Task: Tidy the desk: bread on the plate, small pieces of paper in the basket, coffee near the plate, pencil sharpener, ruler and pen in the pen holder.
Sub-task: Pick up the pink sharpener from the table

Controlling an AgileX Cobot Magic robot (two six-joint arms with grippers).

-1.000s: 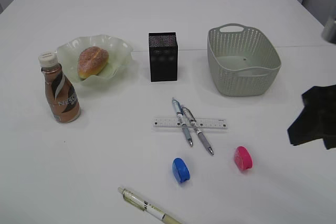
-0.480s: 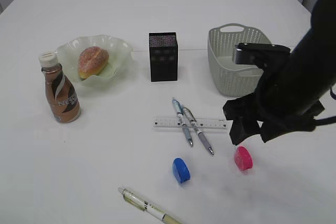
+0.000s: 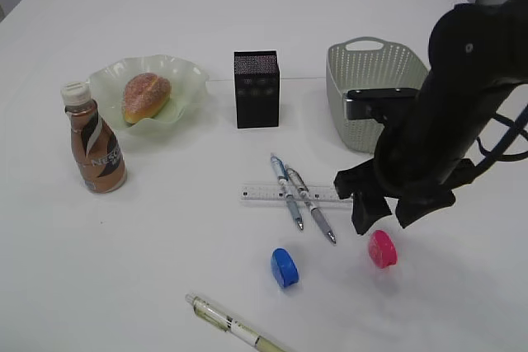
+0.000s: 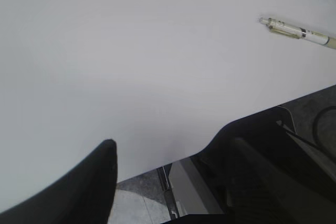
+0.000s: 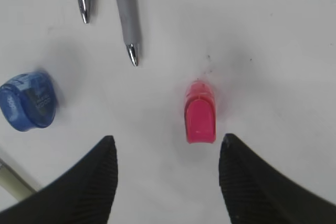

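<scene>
Movement first, from the exterior view: my right arm has swung in from the counter's right edge within the last second, and its right claw (image 3: 381, 212) now hangs just above the pink pencil sharpener (image 3: 382, 248), jaws spread and empty. Beyond the claw sits the basket (image 3: 355, 72); to its left lie the ruler (image 3: 264, 194) with two pens (image 3: 299, 199) across it, then the blue pencil sharpener (image 3: 283, 267), and further off the black pen holder (image 3: 256, 89). Far left, the bread (image 3: 146, 96) already rests on the plate (image 3: 186, 78) and the coffee bottle (image 3: 94, 139) stands beside it, so I judge those steps done. I see no paper scraps. A third pen (image 3: 233, 326) lies near the front edge.

Left wrist view: the left claw (image 4: 168, 182) is released and holds nothing, parked over the counter's (image 4: 131, 51) near edge; that front pen (image 4: 296, 30) lies ahead and to its right.

Right wrist view: the pink sharpener (image 5: 200, 116) sits between the open fingers (image 5: 89, 182), a touch nearer the right one, untouched. The blue sharpener (image 5: 29, 101) lies left of the left finger. I read this as the approach for picking the pink sharpener; a straight descent and closing should take it.
</scene>
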